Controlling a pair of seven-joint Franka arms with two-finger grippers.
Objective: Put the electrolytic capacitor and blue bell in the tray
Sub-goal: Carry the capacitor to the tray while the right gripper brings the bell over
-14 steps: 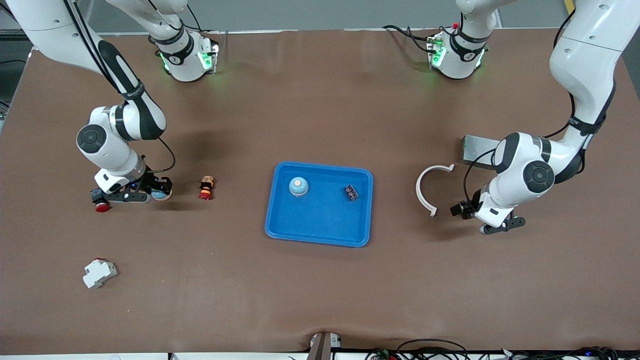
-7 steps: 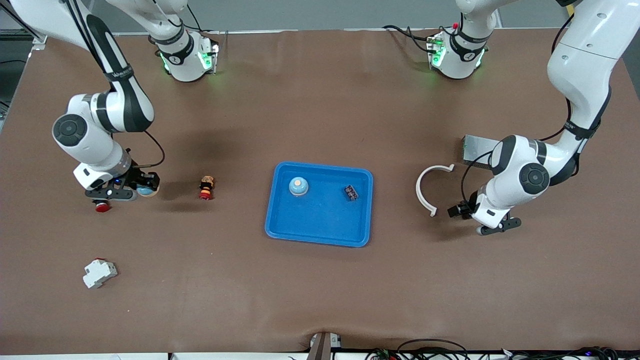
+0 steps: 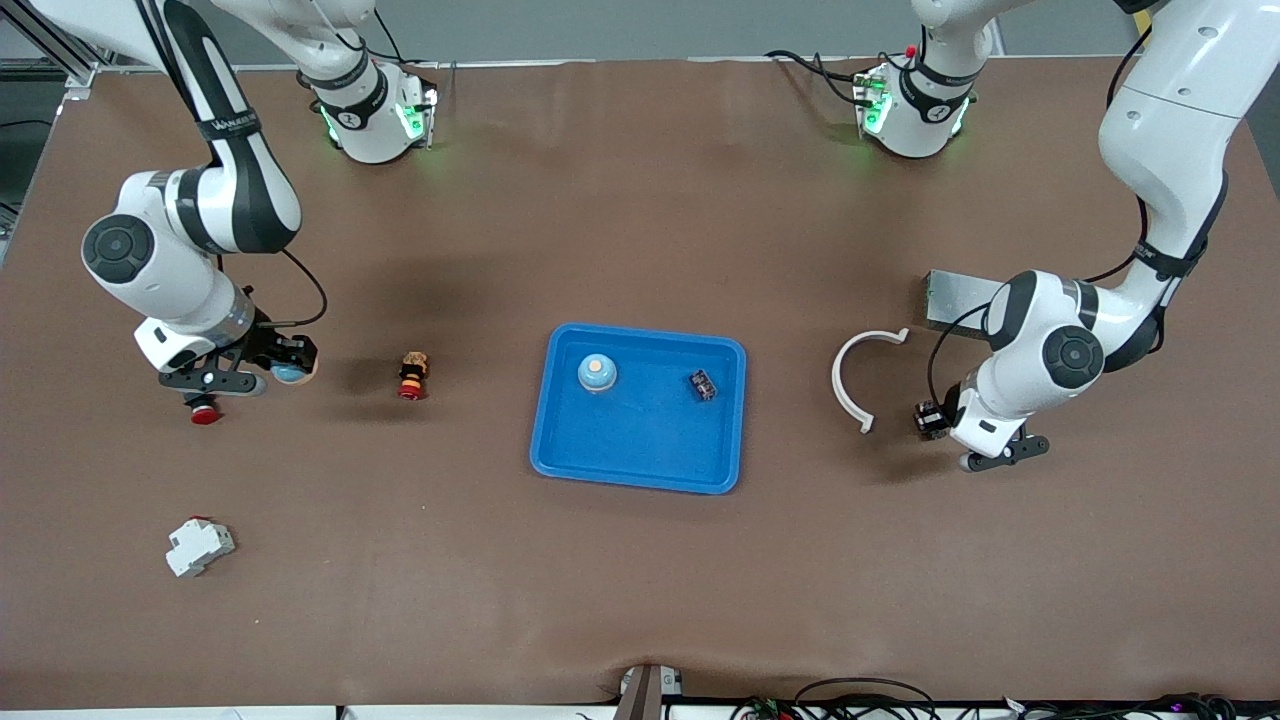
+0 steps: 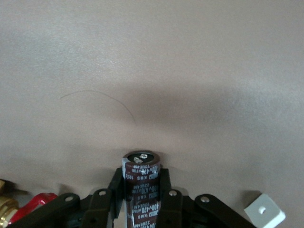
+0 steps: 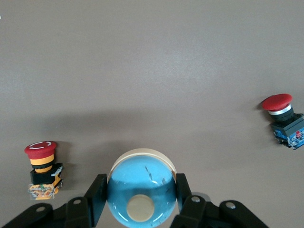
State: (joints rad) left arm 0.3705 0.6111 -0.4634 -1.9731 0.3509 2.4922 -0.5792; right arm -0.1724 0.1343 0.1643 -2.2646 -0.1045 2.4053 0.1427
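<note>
The bright-blue tray [image 3: 640,450] lies mid-table. In it are a blue bell [image 3: 597,372] and a small dark component [image 3: 702,384]. My right gripper [image 3: 285,372] is shut on a second blue bell [image 3: 292,375] over the table toward the right arm's end; in the right wrist view the bell [image 5: 141,190] sits between the fingers [image 5: 183,187] of my right gripper [image 5: 141,190]. My left gripper [image 3: 925,420] is shut on a dark brown electrolytic capacitor [image 4: 142,180] over the table toward the left arm's end, with its fingers [image 4: 164,183] either side of my left gripper's [image 4: 141,183] grip.
A red push button [image 3: 205,412] lies by the right gripper, and a red-and-yellow emergency button [image 3: 411,375] lies between it and the tray. A white breaker [image 3: 198,546] lies nearer the camera. A white curved piece [image 3: 867,420] and a grey metal box [image 3: 955,300] are near the left arm.
My right gripper has moved with the blue bell away from the tray, toward the right arm's end. My left gripper has come down and closed on the capacitor.
</note>
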